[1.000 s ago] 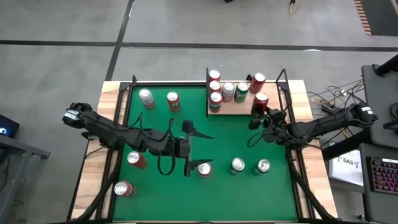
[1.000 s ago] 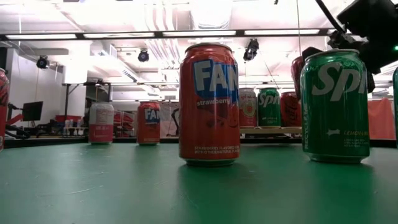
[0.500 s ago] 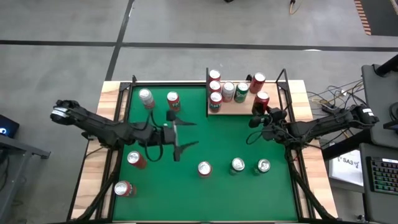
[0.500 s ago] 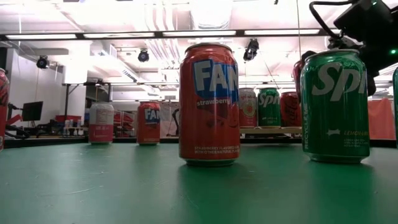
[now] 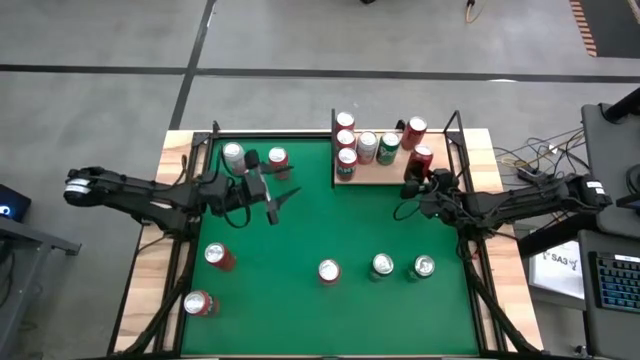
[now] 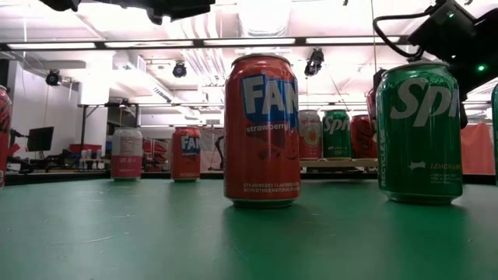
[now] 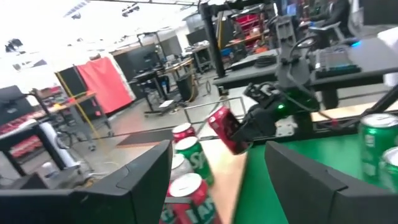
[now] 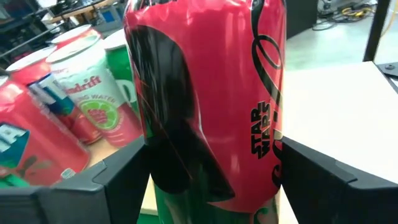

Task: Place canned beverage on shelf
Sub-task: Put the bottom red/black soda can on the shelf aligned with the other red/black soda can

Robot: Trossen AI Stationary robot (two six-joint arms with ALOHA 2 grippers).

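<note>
Right claw (image 5: 414,186) pinching tilted red can (image 5: 421,161) at shelf (image 5: 392,173) edge — left claw (image 5: 272,195) spread, outstretched

Glossy printed metal: red can (image 8: 205,106) (bright sheen along its side). Matt green felt: tabletop (image 5: 330,235). Pale smooth wood, thin black metal rods: shelf (image 5: 385,174). Matt dark plastic: right gripper (image 8: 205,177) fingers.
</note>
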